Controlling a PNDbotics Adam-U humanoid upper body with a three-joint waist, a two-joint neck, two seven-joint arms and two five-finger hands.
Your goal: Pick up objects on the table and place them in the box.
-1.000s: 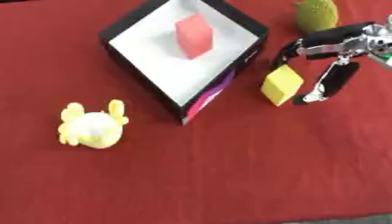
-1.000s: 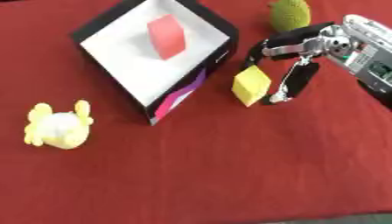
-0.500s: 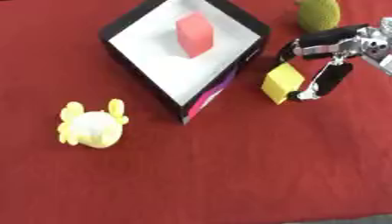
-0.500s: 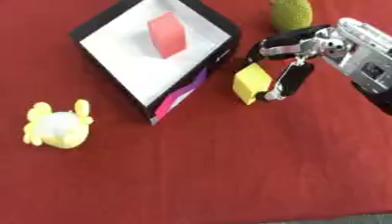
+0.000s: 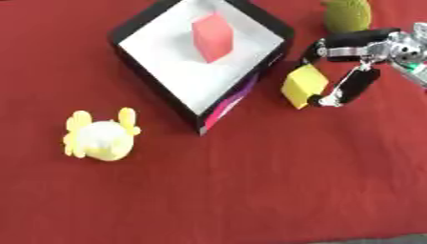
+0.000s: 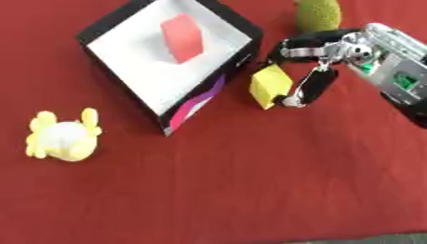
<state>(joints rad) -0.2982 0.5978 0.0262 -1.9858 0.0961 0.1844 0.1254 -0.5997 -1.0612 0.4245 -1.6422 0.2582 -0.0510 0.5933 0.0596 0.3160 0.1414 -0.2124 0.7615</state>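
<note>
- Step in hand, as I judge it: the grasp on the yellow block. The right hand comes in from three o'clock, with one finger curled over the block's top and the thumb pressed at its lower right corner, so the block sits pinched between them.
- Whether the block is already off the red cloth or resting on it, I cannot tell.
- The block lies just beside the box, at about four o'clock from the box's middle and near its right-hand corner.
- The next move calls for a lift high enough to clear the box's black wall, then a carry toward ten o'clock over the white floor, and a release there.
- The risk, to my eye, is the narrow pinch at a corner: the block could twist out during the lift.
- The block is a plain yellow cube, tilted so that one edge points down toward six o'clock.
- Already inside the box is a red block, standing on the white floor toward the far side.
- Waiting on the cloth are a yellow-and-white soft toy at eight o'clock from the box, well apart from it, and a green fruit-like thing between two and three o'clock, near the hand.
- The left hand shows in neither view.
</note>
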